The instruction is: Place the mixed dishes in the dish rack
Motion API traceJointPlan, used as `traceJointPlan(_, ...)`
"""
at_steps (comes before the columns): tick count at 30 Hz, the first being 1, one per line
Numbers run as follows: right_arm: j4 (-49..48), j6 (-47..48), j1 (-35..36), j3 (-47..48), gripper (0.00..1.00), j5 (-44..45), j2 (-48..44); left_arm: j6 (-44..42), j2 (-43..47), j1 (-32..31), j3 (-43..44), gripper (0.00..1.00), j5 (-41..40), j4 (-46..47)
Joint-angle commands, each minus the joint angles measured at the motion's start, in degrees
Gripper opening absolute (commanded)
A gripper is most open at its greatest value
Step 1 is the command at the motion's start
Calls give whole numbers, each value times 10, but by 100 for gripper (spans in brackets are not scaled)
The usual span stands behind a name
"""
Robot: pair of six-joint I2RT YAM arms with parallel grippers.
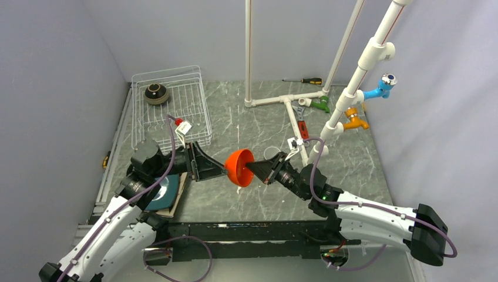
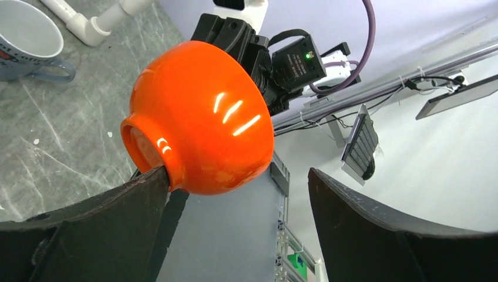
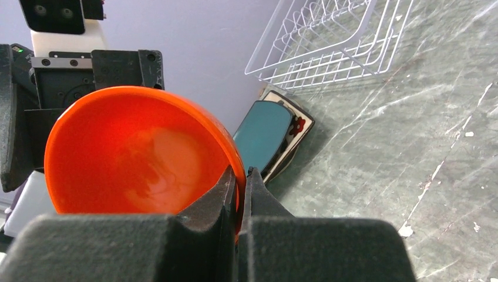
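The orange bowl (image 1: 238, 167) hangs in the air between the two arms, tipped on its side, opening toward the right arm. My right gripper (image 1: 252, 167) is shut on its rim, one finger inside the bowl (image 3: 135, 153) and one outside (image 3: 242, 173). My left gripper (image 1: 221, 170) is open with its jaws wide apart (image 2: 236, 171); one fingertip (image 2: 154, 179) touches the bowl's foot (image 2: 199, 117). The white wire dish rack (image 1: 199, 111) stands at the back left and holds the dark brown bowl (image 1: 156, 93). The teal plate (image 1: 164, 191) lies on the brown floral plate (image 3: 296, 126) under the left arm. The pale green plate is out of view.
A white pipe frame (image 1: 293, 103) with blue (image 1: 382, 88), orange (image 1: 355, 120) and green (image 1: 320, 104) taps stands at the back right. A screwdriver (image 1: 305, 81) and a red-handled tool (image 1: 302, 126) lie near it. A mug (image 2: 29, 41) sits by the pipes.
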State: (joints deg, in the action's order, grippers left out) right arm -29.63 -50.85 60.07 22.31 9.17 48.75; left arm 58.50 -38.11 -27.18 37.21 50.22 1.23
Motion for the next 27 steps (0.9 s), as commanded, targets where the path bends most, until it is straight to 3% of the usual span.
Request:
traceJointPlan(1, -25, -5, 1, 1, 0, 13, -2, -41, 5, -7, 50, 92, -38, -40)
traceJointPlan(10, -9, 5, 2, 21, 0, 15, 18, -41, -23, -39, 75, 96, -55, -58)
traceJointPlan(21, 41, 3, 3, 32, 0, 50, 34, -146, -61, -104, 170, 99, -165, -220)
traceJointPlan(27, 66, 6, 10, 44, 0, 71, 48, -185, -95, -148, 227, 90, -232, -286)
